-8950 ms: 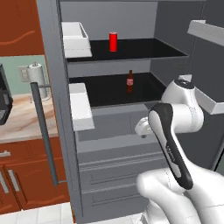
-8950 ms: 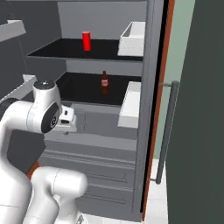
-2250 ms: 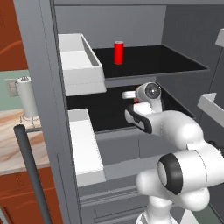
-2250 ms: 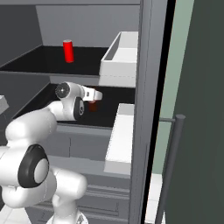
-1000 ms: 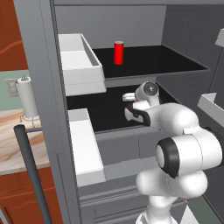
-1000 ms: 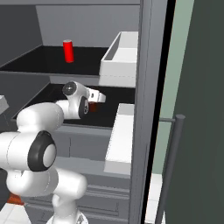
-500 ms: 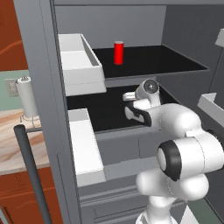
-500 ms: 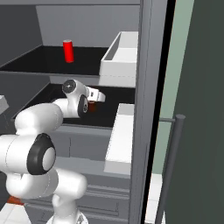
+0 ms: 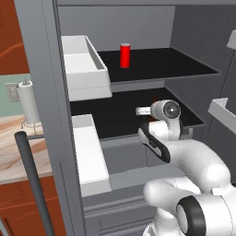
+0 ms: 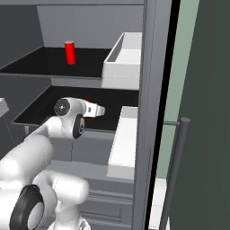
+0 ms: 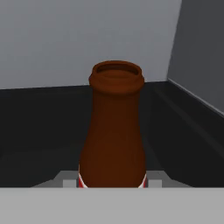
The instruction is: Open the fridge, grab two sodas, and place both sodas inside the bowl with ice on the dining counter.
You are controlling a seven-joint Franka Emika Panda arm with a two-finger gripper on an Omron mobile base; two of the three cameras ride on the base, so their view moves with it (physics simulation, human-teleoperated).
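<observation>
Reaching deep into the open grey fridge, fingers clenched on a brown bottle on the lower shelf — plain red soda can on the upper shelf, near the middle, untouched.

One red soda can is counted on the upper of two black shelves inside the open fridge, and one dark-brown bottle is seen upright on the lower shelf (its label barely visible). Two white door bins are counted on the left door and two on the right door. One paper-towel roll is counted on the worktop, and one bar handle on each door.
</observation>
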